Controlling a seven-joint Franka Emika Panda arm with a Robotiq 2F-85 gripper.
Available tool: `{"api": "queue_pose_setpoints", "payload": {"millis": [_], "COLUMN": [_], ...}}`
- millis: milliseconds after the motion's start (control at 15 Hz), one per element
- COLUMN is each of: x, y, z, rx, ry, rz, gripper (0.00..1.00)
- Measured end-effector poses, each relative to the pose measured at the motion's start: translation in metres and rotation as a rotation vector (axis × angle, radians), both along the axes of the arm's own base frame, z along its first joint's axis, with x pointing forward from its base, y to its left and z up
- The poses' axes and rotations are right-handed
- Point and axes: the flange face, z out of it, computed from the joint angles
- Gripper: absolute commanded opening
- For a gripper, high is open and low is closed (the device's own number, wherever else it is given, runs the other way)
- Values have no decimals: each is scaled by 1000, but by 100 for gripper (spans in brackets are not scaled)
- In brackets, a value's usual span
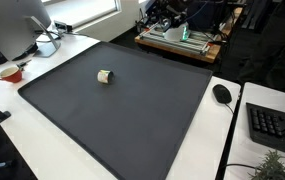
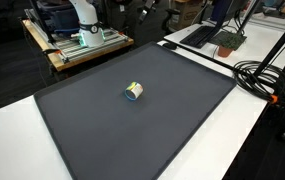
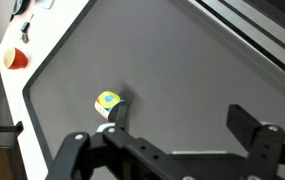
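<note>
A small roll with a yellow, green and blue end lies on its side on a large dark grey mat, and shows in both exterior views [image 1: 104, 76] [image 2: 133, 91]. In the wrist view the roll [image 3: 107, 102] shows just beyond my left fingertip, but well below it. My gripper [image 3: 182, 120] is open and empty above the mat [image 3: 172, 60]. In the wrist view one black finger shows beside the roll and the other far to the right. The gripper shows in exterior view 1.
The mat [image 1: 132, 110] lies on a white table. A red cup [image 1: 10, 72] and a monitor [image 1: 17, 25] stand at one side, a mouse [image 1: 222, 93] and a keyboard [image 1: 272, 125] at another. Black cables [image 2: 267, 75] lie past the mat's edge.
</note>
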Motion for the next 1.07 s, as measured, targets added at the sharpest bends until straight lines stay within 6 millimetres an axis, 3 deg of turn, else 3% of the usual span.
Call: {"api": "queue_pose_setpoints", "payload": {"millis": [400,533,933,1067], "x": [28,32,31,15], "y": [-44,-53,-47,-32], "z": [-78,-93,-99,-120], "rx": [-246,-309,-373,-443], "ry": [165,221,260,314], "rz": [96,108,125,163], "gripper": [100,100,100,100]}}
